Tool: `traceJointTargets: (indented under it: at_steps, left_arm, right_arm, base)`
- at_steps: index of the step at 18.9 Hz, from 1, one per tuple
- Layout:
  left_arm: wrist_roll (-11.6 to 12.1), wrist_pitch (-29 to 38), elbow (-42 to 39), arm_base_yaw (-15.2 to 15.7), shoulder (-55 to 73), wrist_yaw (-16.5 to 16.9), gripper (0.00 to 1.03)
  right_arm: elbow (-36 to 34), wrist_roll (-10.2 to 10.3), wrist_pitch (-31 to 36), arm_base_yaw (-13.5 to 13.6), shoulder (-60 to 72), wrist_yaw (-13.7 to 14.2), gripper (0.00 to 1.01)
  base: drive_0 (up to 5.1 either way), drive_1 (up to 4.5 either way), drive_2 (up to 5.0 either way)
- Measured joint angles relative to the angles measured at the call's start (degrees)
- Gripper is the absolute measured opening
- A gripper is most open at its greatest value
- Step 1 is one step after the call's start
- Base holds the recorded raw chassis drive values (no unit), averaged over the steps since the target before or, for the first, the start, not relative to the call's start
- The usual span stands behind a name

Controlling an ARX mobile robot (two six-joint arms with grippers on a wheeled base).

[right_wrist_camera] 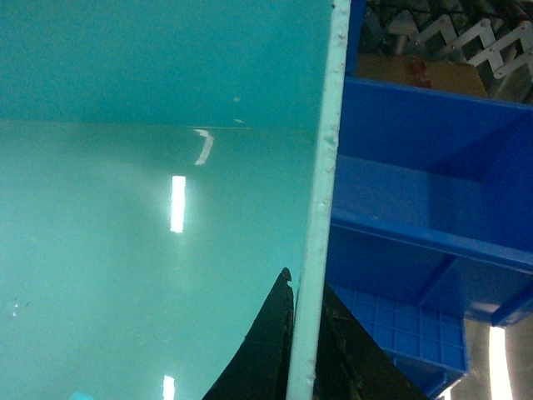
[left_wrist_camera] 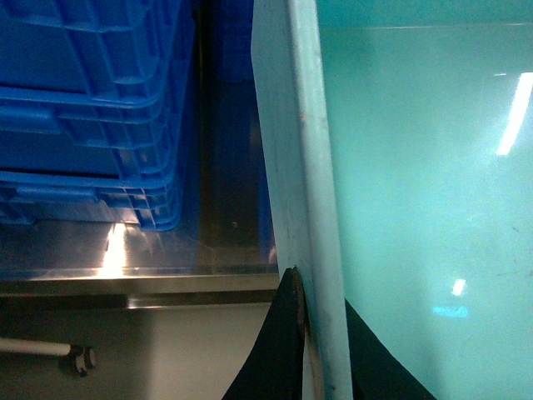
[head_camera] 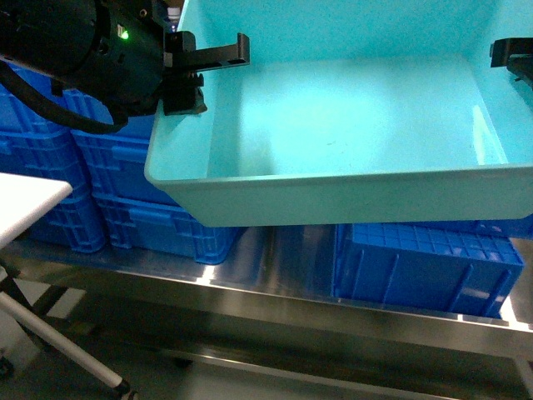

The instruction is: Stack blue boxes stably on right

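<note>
One light turquoise blue box (head_camera: 333, 125) hangs in the air, close to the head camera, held level between both arms. My left gripper (head_camera: 200, 77) is shut on its left wall, one finger inside and one outside. In the left wrist view the left gripper (left_wrist_camera: 321, 293) pinches the rolled rim (left_wrist_camera: 296, 167). My right gripper (head_camera: 512, 57) is shut on the right wall. The right wrist view shows the right gripper (right_wrist_camera: 306, 285) clamping the thin rim (right_wrist_camera: 321, 208) of the blue box (right_wrist_camera: 125, 208). The tub is empty inside.
Royal-blue ribbed crates stand below on a steel table (head_camera: 275, 283): a stack at the left (head_camera: 83, 158) and one under the tub at the right (head_camera: 425, 262). An open blue crate (right_wrist_camera: 425, 192) lies beside the right wall. A white tabletop (head_camera: 25, 200) juts in at the left.
</note>
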Motion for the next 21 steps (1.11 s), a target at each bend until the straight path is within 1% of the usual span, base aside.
traceJointTargets:
  at_steps: [9,16,17,21]
  left_arm:
    - [0.00,0.07,-0.11,-0.17,-0.11,0.00,0.02]
    - [-0.02,0.09,-0.13,-0.31,-0.11,-0.24,0.02]
    - [0.00,0.00,-0.13,-0.15,-0.11,-0.20,0.02]
    - [0.02,0.00,-0.15,-0.09,-0.15,-0.13,0.02]
  right_arm:
    - [-0.07,0.02,-0.02,-0.11,-0.07,0.02,0.07]
    - [-0.09,0.00,0.02,-0.35,-0.09,-0.04,0.07]
    - [-0.09,0.00,0.02,0.00,-0.09,-0.02,0.07]
    - [-0.09,0.00,0.07,-0.02,-0.09,-0.02,0.07]
  base:
    - [4.7,-3.68,-0.8]
    - [0.0,0.15,-0.1]
    - [0.0,4.08,-4.1]
    - [-0.2,3.94,-4.3]
